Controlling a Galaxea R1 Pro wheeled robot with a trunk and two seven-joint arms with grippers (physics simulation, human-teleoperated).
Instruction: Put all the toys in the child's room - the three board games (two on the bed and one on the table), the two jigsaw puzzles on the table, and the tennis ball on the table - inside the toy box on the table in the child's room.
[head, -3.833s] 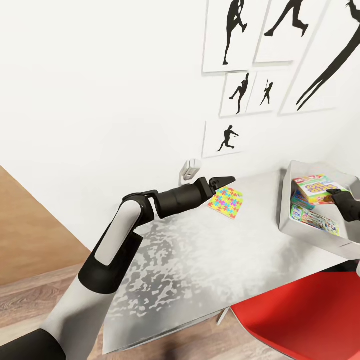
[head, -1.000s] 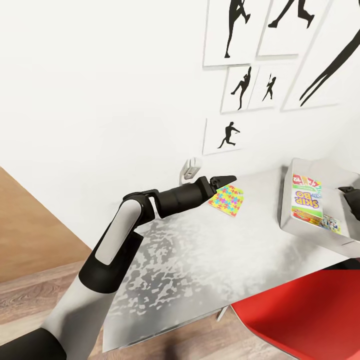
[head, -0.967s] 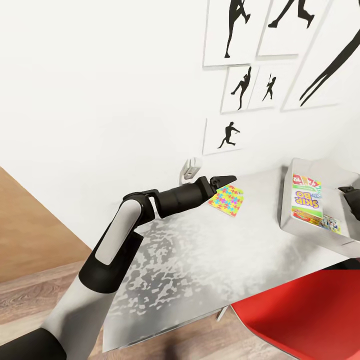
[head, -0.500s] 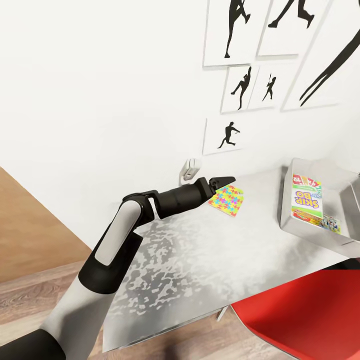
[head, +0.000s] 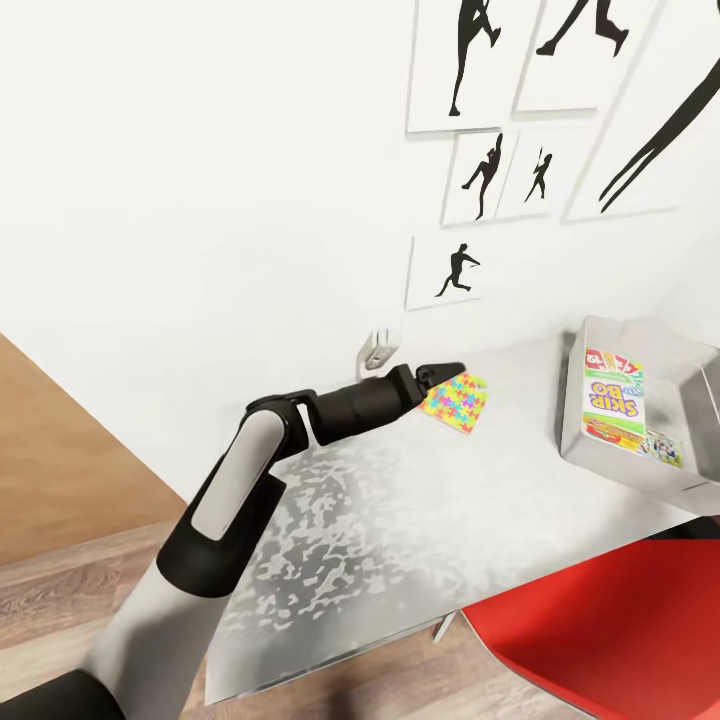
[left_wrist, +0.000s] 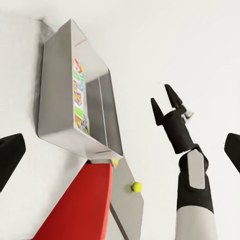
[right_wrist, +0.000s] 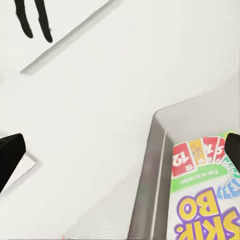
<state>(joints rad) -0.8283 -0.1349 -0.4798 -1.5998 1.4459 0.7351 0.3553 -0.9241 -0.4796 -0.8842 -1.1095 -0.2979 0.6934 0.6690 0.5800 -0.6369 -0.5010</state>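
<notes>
The left pincer (head: 452, 369) is held raised in the air, well above the light grey bench (head: 420, 520) and the jigsaw puzzles (head: 456, 402) lying near the bench's wall edge; its fingers are seen spread wide in the left wrist view. The right pincer (left_wrist: 168, 103) is seen raised in the air with its jaws parted and nothing between them. The toy box (head: 575, 400) stands at the bench's right end, and the Skip-Bo board game (head: 613, 396) lies flat inside it. The tennis ball (left_wrist: 136, 187) is seen on the darker bench section beyond the toy box. A red chair (head: 610, 630) is placed at the bench's near edge.
</notes>
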